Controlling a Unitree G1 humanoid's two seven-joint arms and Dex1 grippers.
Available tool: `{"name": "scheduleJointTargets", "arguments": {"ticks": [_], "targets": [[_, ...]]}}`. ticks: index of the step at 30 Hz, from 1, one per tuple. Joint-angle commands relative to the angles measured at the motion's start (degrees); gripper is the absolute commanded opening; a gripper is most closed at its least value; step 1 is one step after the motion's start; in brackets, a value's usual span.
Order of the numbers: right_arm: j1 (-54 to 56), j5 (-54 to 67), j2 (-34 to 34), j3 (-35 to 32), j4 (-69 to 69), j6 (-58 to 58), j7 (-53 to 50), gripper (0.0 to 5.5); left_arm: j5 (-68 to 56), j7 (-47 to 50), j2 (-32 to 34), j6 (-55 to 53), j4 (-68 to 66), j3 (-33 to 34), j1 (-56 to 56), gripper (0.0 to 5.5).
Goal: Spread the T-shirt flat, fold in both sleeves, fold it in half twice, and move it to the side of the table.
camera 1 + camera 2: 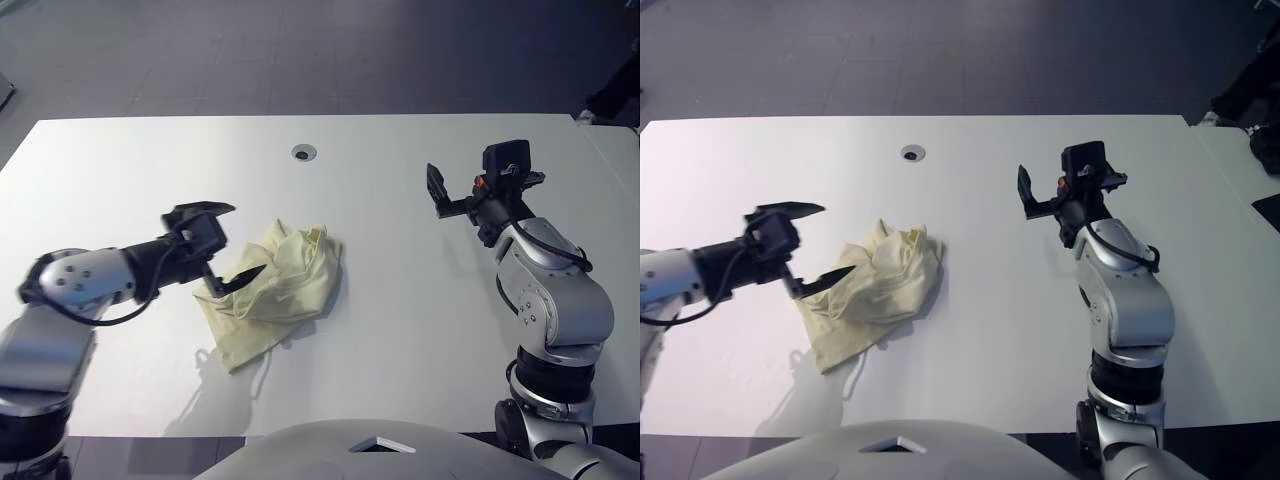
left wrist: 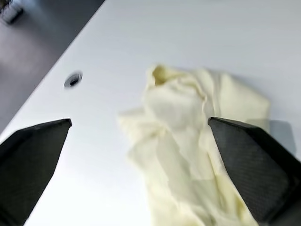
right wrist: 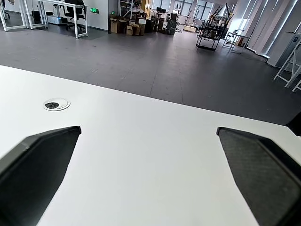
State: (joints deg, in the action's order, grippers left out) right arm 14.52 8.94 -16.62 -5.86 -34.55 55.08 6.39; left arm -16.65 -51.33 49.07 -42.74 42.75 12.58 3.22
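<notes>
**Item: T-shirt** (image 1: 275, 295). Pale yellow, crumpled in a loose, uneven heap with many folds and no sleeve laid out. It lies on the desk (image 1: 400, 300), on the robot's left of centre and nearer the front edge than the far one. A narrower tongue of cloth runs out toward the near-left corner of the heap.

**Left gripper** (image 1: 247, 238). Held well above the desk at the shirt's left side, pointing in toward the cloth. Jaws spread wide apart. In the head views the nearer finger (image 1: 240, 277) reaches over the left part of the heap and the farther finger (image 1: 205, 210) stands over bare desk. The nearer finger does not touch the fabric. In the left wrist view the heap lies ahead, between the two dark fingers.

**Right gripper** (image 3: 148, 128). Raised over the right half of the desk, well apart from the shirt, facing the far edge. Jaws wide open over bare white surface.

**Desk.** White, smooth, rectangular.

**Cable grommet** (image 1: 304, 152). Round, set into the desk near the far edge, beyond the shirt and apart from it.

**Floor** (image 1: 300, 50). Dark grey, beyond the desk's far edge.

**Room behind.** Seen from the right wrist: cartons (image 3: 134, 28), racks and tables at the far side of an open hall.
</notes>
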Motion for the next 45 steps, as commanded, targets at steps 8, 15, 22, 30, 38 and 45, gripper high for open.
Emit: {"name": "scheduleJointTargets", "arguments": {"ticks": [8,15,22,30,38,45], "targets": [[-2.2,-0.1,2.2,-1.0,-3.0,1.7,-2.4,5.37,-4.0,6.8,-1.2,-8.8,2.8,-12.3,1.9,5.4],[-1.5,-0.3,1.8,-0.9,-2.5,1.8,-2.5,5.4,-1.9,11.3,-3.4,-7.4,0.1,-17.0,1.9,5.21],[-1.4,-0.7,1.9,-0.3,-2.2,1.4,-2.5,5.4,-1.7,12.6,-3.3,-6.7,-1.3,-19.0,1.3,3.92],[-0.5,-0.9,1.6,-0.1,-1.4,1.1,-2.0,5.4,0.4,13.6,-2.5,-6.1,-2.3,-21.1,1.1,2.54],[-0.4,-1.1,1.7,-0.1,-1.2,0.6,-1.9,5.4,1.2,13.5,-2.5,-6.0,-2.5,-22.1,0.2,1.16],[-0.5,-1.0,0.7,0.5,0.1,-0.2,-0.5,5.4,1.0,11.9,-0.8,-5.7,-1.3,-21.8,-1.6,0.02]]}}
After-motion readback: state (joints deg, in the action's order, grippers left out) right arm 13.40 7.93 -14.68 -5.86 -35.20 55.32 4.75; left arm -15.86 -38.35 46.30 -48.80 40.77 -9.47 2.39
